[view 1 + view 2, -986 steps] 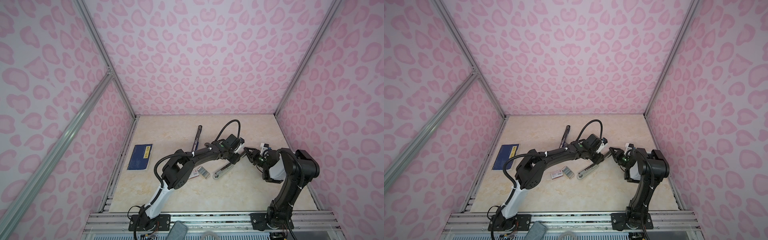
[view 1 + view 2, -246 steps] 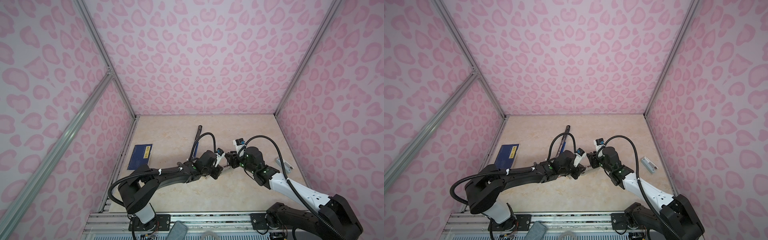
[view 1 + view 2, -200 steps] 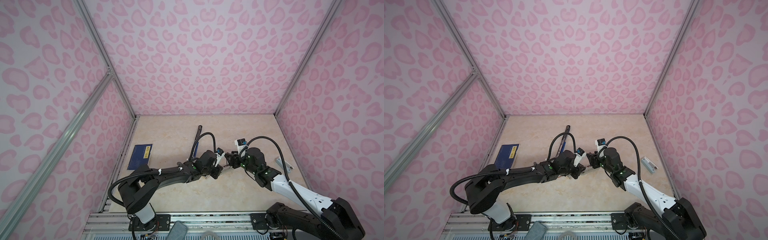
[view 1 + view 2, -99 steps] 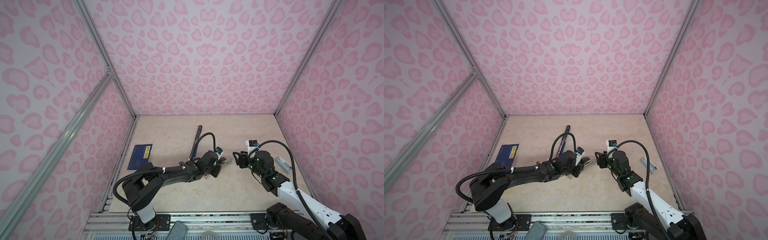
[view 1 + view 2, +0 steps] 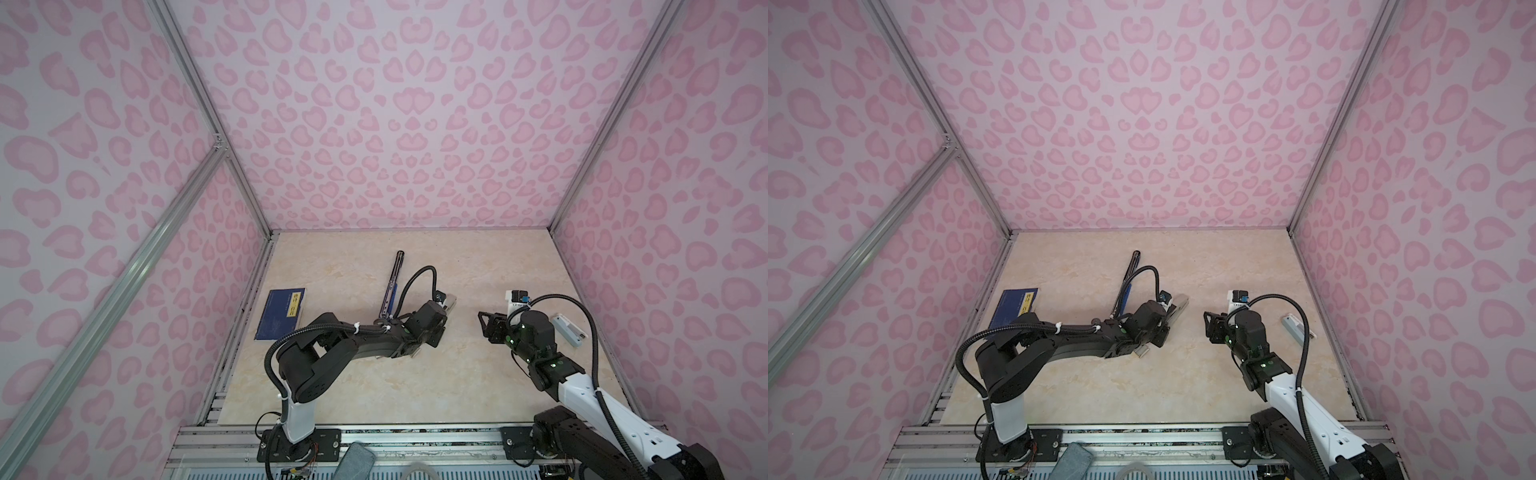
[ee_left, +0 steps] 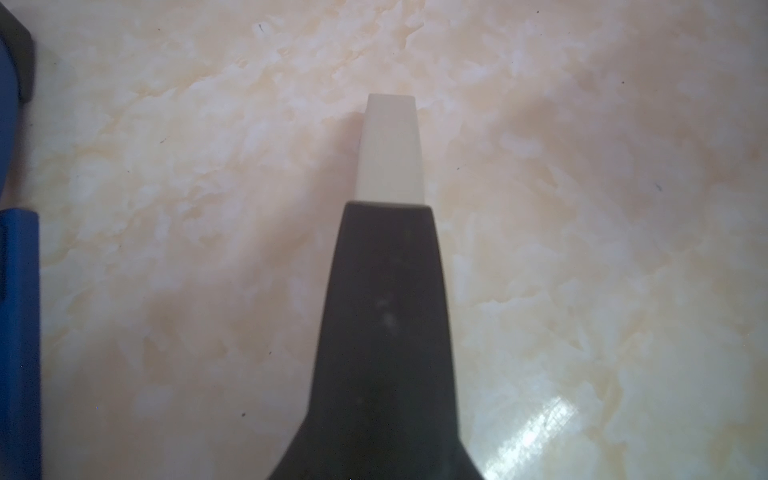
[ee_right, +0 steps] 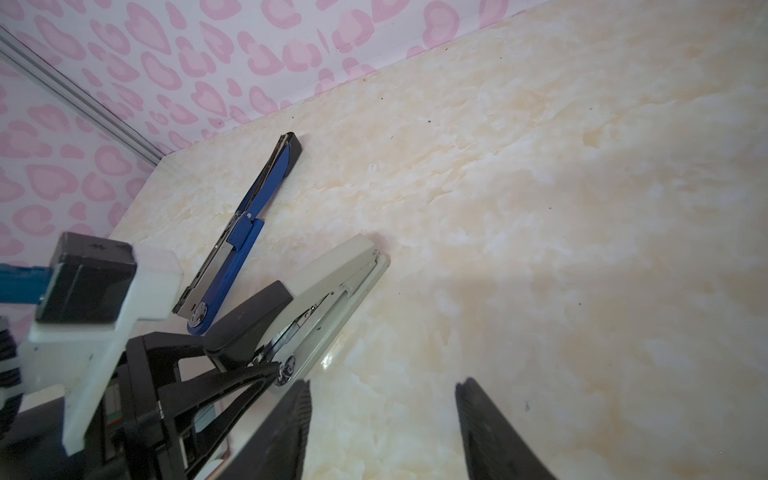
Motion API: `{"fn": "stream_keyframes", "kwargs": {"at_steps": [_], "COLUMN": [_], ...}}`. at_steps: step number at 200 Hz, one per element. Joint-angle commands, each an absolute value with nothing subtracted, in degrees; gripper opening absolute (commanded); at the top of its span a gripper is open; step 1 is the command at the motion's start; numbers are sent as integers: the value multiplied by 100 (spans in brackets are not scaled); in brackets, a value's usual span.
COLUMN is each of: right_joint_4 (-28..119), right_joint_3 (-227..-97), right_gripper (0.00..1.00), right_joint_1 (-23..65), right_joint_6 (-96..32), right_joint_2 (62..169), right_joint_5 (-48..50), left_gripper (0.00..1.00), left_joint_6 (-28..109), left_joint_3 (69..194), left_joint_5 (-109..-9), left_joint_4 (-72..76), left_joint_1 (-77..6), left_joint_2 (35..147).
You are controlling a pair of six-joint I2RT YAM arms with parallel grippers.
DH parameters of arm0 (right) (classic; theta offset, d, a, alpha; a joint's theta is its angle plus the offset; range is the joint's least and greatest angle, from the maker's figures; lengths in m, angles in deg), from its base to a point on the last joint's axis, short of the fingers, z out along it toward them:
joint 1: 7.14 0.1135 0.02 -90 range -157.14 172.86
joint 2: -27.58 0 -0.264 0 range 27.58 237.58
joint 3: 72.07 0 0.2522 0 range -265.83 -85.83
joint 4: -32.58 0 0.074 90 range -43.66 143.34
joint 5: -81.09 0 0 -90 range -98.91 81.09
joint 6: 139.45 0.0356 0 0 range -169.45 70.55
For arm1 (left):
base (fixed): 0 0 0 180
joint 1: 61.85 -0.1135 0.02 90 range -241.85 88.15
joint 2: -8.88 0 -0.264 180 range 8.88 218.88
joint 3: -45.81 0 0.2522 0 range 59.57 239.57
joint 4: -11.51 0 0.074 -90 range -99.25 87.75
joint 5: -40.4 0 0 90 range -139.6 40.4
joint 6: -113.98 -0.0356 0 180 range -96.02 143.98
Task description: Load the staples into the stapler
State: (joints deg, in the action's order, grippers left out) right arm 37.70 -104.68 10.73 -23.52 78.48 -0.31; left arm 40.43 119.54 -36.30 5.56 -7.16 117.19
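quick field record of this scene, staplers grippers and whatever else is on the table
left gripper: jaws straddle the front end of the grey stapler; grip unclear
grey stapler: lying on the table
blue stapler: opened out flat, beside the grey one
right gripper: open, empty, clear of both staplers
booklet: dark blue, near the table's left edge in both top views
staples: not clearly visible

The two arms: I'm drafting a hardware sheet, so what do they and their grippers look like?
The left arm and right arm are black with white lower links, looping black corrugated cables and small green lights; the left has white cable ties. Each wrist bears a white camera bracket. The right gripper has black tapered fingers with ribbed inner faces; the left gripper is black too.
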Motion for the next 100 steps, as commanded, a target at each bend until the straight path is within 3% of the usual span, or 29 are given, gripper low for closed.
{"fn": "stream_keyframes", "kwargs": {"at_steps": [1, 57, 100], "right_joint_4": [3650, 3493, 3533], "right_joint_3": [-10420, -10438, -10497], "right_gripper": [59, 59, 59], "right_joint_1": [1067, 1065, 1069], "right_joint_6": [-2330, -2291, -2283], "right_joint_2": [7895, 8083, 8112], "right_joint_5": [-82, 13, 67], "left_gripper": [47, 59, 67], "left_joint_6": [4232, 4259, 4112], "left_joint_3": [11800, 11310, 12221], "left_joint_5": [-3595, -3789, -4108], "left_joint_4": [636, 377, -481], "left_joint_1": [-719, -701, -785], "left_joint_2": [11496, 10679, 10918]}}
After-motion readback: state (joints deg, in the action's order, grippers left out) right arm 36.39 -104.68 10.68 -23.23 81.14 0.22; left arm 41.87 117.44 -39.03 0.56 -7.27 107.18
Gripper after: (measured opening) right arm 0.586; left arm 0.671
